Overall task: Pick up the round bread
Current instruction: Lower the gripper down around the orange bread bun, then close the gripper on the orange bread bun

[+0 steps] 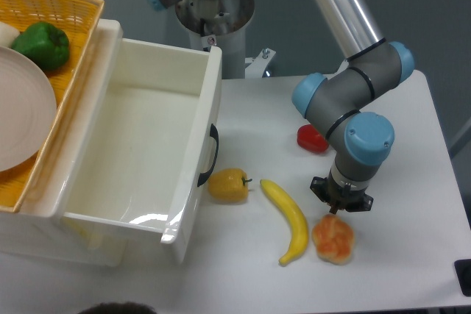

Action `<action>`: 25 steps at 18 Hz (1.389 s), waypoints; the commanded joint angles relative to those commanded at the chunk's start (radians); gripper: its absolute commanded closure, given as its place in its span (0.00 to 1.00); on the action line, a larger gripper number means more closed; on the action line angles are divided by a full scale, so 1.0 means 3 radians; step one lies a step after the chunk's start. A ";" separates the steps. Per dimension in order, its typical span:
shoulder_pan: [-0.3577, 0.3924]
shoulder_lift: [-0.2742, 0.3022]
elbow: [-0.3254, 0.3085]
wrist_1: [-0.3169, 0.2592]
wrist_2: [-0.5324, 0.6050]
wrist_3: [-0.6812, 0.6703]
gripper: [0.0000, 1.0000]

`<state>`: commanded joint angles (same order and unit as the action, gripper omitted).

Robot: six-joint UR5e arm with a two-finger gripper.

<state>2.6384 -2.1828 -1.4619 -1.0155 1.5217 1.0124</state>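
Note:
The round bread (333, 239), an orange-tan lumpy bun, sits near the table's front right, just right of the banana's lower end. My gripper (339, 209) points straight down onto the bun's top edge. Its fingers are drawn close together just behind the bread. The fingertips are mostly hidden under the gripper body and the blue wrist joint (368, 142). The bun still rests on the table.
A yellow banana (287, 220) lies left of the bread, and a yellow pepper-like fruit (227, 184) beside the white bin (193, 154). A red pepper (311, 139) lies behind the arm. A wicker basket (78, 42) with a green pepper (42, 45) and a plate is at far left.

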 joint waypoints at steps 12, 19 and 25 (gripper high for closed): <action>-0.0087 -0.0245 0.0189 0.0291 0.0031 -0.0041 0.02; -0.0097 -0.0266 0.0179 0.0302 0.0041 -0.0066 0.28; -0.0102 -0.0266 0.0159 0.0297 0.0046 -0.0143 0.82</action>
<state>2.6078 -2.2626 -1.4143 -0.9265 1.5355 0.9696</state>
